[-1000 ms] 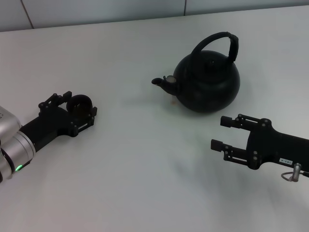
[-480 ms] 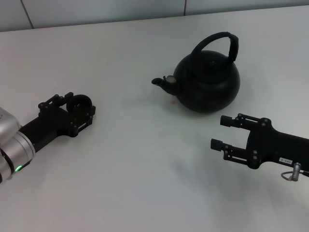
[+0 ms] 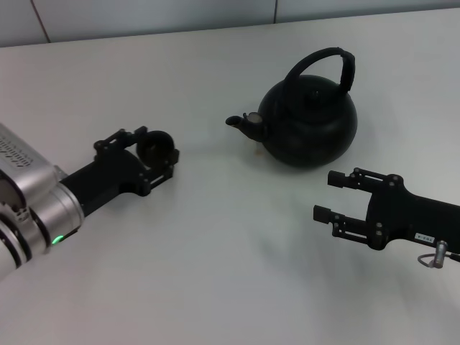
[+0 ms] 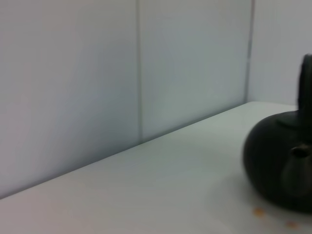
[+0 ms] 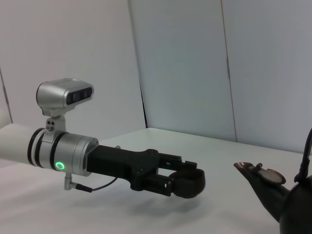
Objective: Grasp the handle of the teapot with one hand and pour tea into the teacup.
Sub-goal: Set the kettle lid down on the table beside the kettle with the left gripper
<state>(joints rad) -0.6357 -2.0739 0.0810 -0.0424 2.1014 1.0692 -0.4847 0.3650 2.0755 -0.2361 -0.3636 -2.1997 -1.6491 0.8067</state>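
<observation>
The black teapot point(image 3: 307, 126) stands upright at the middle right of the white table, with its arched handle point(image 3: 327, 57) up and its spout pointing to the left. It also shows in the right wrist view point(image 5: 292, 204) and the left wrist view point(image 4: 278, 165). My left gripper point(image 3: 156, 151) is shut on the small black teacup point(image 3: 158, 144) and holds it to the left of the spout, apart from it. The right wrist view shows the teacup point(image 5: 187, 183) slightly above the table. My right gripper point(image 3: 327, 195) is open and empty, in front of the teapot.
The white table point(image 3: 230, 273) runs back to a pale panelled wall point(image 3: 144, 14). Small orange specks lie on the table beside the teapot's base point(image 4: 258, 211).
My left gripper has moved to the right with the teacup, closer to the teapot's spout. The right arm and the teapot have not moved.
</observation>
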